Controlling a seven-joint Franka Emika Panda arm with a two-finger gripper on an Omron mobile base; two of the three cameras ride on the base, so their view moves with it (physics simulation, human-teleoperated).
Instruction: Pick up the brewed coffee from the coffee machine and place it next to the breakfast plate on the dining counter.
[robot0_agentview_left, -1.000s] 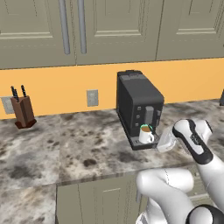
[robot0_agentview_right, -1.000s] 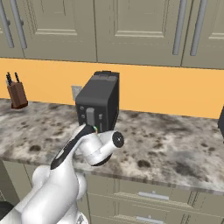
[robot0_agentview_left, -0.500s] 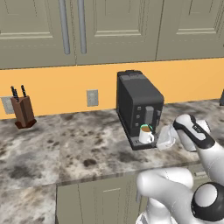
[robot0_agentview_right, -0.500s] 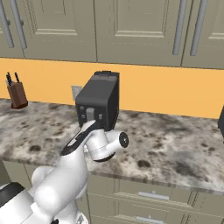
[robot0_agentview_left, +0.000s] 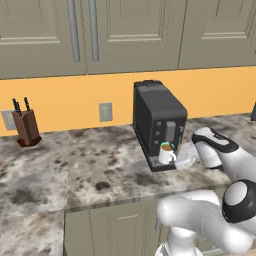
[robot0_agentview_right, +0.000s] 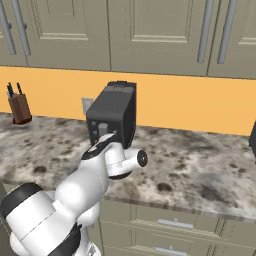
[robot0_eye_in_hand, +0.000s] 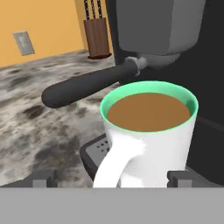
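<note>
My gripper is spread wide around the mug, fingertips flanking it, nothing yet held. The mug sits on the drip tray of the coffee machine. Closing off-centre on the handle could tip it and spill coffee.

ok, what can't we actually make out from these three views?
- Mug in the right base view: hidden behind the arm.
- End effector grip: hand view shows the fingertips flanking the mug's base, contact unclear; left base view too small to tell.
- Drip tray: largely covered by the mug in the hand view.
- Breakfast plate and dining counter: outside all frames.
</note>
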